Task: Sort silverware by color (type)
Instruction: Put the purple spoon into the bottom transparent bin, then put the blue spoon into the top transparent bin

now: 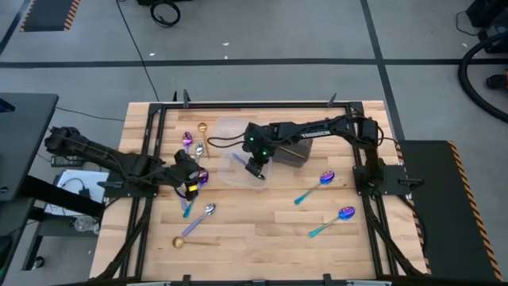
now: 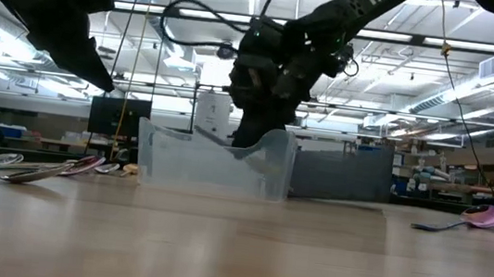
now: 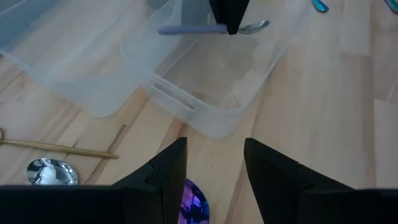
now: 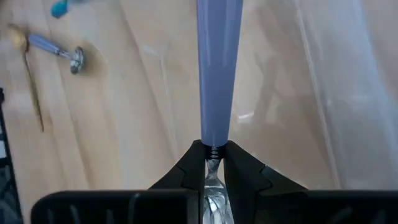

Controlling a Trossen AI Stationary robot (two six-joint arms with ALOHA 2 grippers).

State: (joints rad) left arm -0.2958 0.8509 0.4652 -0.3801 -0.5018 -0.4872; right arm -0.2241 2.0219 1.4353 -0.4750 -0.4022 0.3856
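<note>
Right wrist view: a lavender-handled spoon (image 4: pixel 213 81) is pinched at its neck by the right hand (image 4: pixel 213 163), held over the clear tub (image 1: pixel 242 171) mid-desk (image 1: pixel 262 230). The left hand (image 3: pixel 214 165) hovers spread open, gripping nothing, above a purple-blue spoon (image 3: pixel 193 202) just beside that tub.

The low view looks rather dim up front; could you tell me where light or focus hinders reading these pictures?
Low view: bright ceiling lights silhouette both arms; the near table is soft. Right wrist view: the right gripper pinches a lavender-handled spoon, sharp. Left wrist view: the clear tub looks milky.
</note>
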